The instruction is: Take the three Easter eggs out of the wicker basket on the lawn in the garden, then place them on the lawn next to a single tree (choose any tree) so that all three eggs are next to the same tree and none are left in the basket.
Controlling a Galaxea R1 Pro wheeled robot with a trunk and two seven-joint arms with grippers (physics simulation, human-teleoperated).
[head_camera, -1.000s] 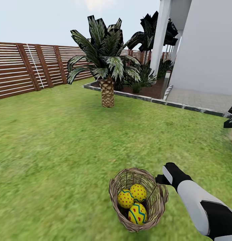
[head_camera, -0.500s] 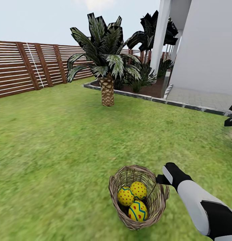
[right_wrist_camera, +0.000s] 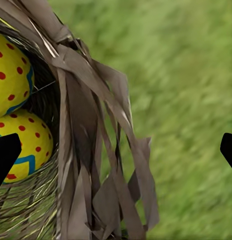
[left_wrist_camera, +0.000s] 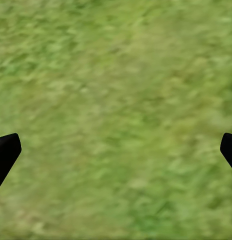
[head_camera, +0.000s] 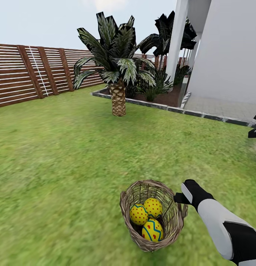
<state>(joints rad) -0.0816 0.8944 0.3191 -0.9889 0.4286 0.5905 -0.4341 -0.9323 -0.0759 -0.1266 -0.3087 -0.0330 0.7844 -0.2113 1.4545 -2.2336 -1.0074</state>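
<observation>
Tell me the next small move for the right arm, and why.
Probably shift the right pincer inward over the eggs: its open fingertips straddle the wicker basket rim, so closing now would pinch wicker, while all three eggs lie inside.

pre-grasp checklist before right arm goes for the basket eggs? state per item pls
1. All three eggs in the basket: ok.
2. Right gripper open: ok, fingertips far apart.
3. Right gripper at the basket: ok, rim between the fingers.
4. Right gripper over an egg: not ok, eggs sit off to one side.
5. Left gripper free: ok, open over grass.
6. Target tree picked: cannot tell; a palm stands ahead.
</observation>
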